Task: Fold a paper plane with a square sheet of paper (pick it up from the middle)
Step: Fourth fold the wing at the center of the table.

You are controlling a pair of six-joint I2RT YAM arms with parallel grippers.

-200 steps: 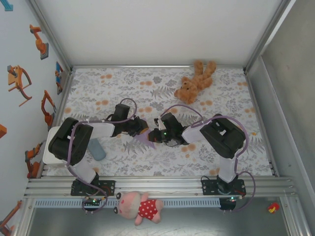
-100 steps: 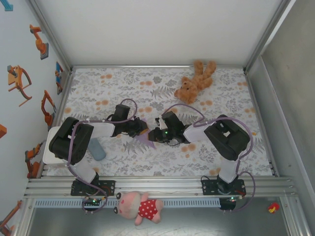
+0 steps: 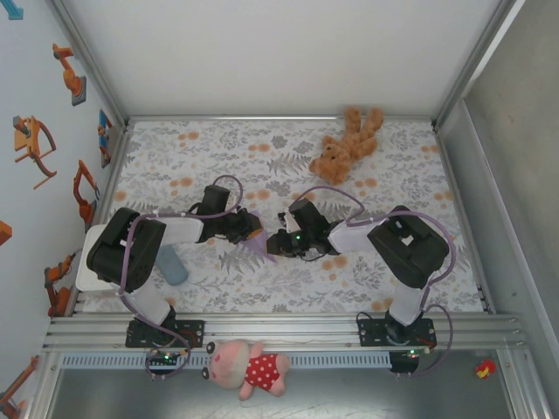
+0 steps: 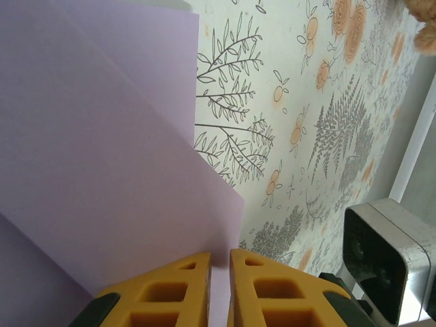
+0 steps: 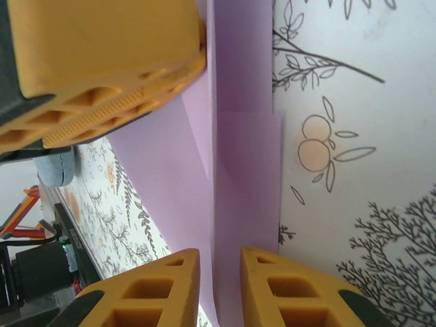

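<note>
The lilac sheet of paper (image 3: 256, 245) is folded into layers and shows in the top view as a small pointed piece between the two grippers at mid-table. My left gripper (image 3: 251, 233) is slightly open over it; in the left wrist view the paper (image 4: 102, 170) runs down between the nearly closed orange fingers of that gripper (image 4: 220, 253). My right gripper (image 3: 273, 244) faces it from the right. In the right wrist view a folded ridge of the paper (image 5: 245, 170) passes through the right gripper (image 5: 219, 252), whose jaws stand apart and are not pinching. The left gripper's finger (image 5: 102, 61) is at the paper's far end.
A brown teddy bear (image 3: 347, 144) lies at the back right of the floral tablecloth (image 3: 201, 157). A small grey-blue pad (image 3: 172, 264) sits beside the left arm. A pink pig toy (image 3: 249, 367) rests on the front rail, off the table.
The right gripper's jaws have parted from shut, letting go of the paper, and its arm has shifted slightly. The left gripper is over the paper in the same place.
</note>
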